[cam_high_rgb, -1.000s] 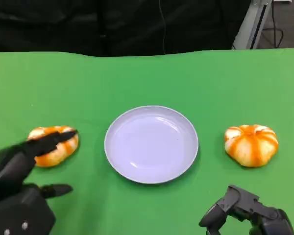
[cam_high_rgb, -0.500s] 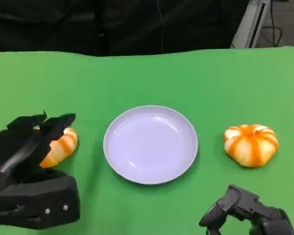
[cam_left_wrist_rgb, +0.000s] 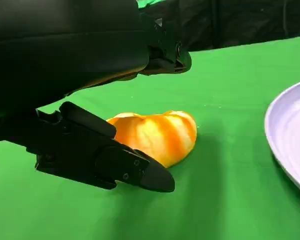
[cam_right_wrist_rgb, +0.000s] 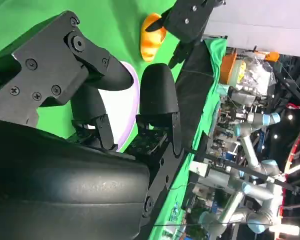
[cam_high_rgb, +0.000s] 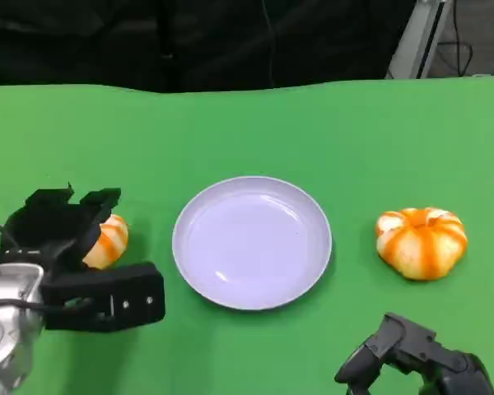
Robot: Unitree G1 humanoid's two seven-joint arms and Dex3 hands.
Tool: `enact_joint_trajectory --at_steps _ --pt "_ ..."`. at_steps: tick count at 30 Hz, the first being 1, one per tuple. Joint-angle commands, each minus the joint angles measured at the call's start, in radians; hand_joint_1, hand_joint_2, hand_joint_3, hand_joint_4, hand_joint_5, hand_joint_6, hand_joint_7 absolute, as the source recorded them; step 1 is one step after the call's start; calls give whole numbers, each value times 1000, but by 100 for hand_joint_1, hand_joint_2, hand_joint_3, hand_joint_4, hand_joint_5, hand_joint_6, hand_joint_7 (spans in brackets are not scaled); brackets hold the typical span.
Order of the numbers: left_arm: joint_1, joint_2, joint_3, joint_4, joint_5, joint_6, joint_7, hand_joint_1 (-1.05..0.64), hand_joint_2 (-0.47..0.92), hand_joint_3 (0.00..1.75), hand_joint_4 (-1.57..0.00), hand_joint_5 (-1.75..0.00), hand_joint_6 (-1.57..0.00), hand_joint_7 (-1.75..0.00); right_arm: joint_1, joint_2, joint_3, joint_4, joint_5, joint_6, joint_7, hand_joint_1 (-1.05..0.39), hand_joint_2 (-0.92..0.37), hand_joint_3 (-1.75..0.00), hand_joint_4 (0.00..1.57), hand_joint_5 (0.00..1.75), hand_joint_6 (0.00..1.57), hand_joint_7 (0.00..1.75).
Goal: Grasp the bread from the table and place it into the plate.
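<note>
The counter (cam_high_rgb: 247, 132) is covered by a bright green cloth, flat and unwrinkled, running edge to edge across the head view. Behind its far edge hangs a dark curtain; a grey metal strut stands at the far right corner.

A pale lavender plate (cam_high_rgb: 252, 242) sits at the middle of the counter, with nothing in it. One orange-and-white striped bread (cam_high_rgb: 107, 240) lies on the cloth well to the left of the plate. A second bread (cam_high_rgb: 421, 241) of the same kind lies on the cloth to the plate's right, apart from it.

The left hand (cam_high_rgb: 62, 226) is over the left bread, fingers spread around it. In the left wrist view one finger (cam_left_wrist_rgb: 110, 162) lies low against the near side of that bread (cam_left_wrist_rgb: 157, 136) and another reaches over its top; whether they grip it I cannot tell. The bread rests on the cloth.

The right hand (cam_high_rgb: 403, 350) rests at the near right edge of the counter, fingers curled in, holding nothing.

The right wrist view shows further benches, other robot arms and equipment in the room beyond the counter.
</note>
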Motion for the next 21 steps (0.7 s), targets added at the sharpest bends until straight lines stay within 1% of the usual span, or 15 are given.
enact_joint_trajectory --at_steps 1,5,6,7,9,13,17,21 --pt "-51 -5 -32 104 -16 14 31 -62 92 0 -3 -24 -17 -1 9 -1 0 -5 -5 -10 -9 -10 -35 -127 70 160 77 132" --pt "-70 -6 -53 138 -30 21 41 -62 92 1 -2 -24 -16 0 9 0 0 -2 -8 -15 -11 -10 -35 -127 71 160 77 132" --pt "-105 -24 -72 219 -29 25 36 -62 92 1 -2 -24 -16 0 15 1 2 -7 -7 -13 -11 -10 -35 -127 71 160 77 132" --pt "-133 -39 -88 284 -30 28 35 -59 92 1 -5 -25 -18 -1 19 1 3 -10 -6 -11 -10 -10 -35 -127 71 160 77 131" --pt "-178 -61 -111 390 -39 25 45 -57 91 1 -8 -25 -20 -1 24 1 4 -17 -10 -10 -11 -11 -35 -127 71 159 77 131" --pt "-230 -86 -133 519 -66 7 77 -54 92 0 -13 -26 -24 -2 26 0 4 -25 -12 -4 -9 -11 -36 -127 72 159 78 131" --pt "-263 -99 -144 593 -102 -7 74 -46 92 5 -20 -25 -29 -3 20 -1 2 -20 -7 -9 -8 -9 -35 -128 72 159 78 130" --pt "-276 -100 -158 619 -120 -15 82 -44 92 5 -22 -23 -30 -2 19 -1 2 -19 -7 -10 -8 -9 -34 -129 72 159 78 130"
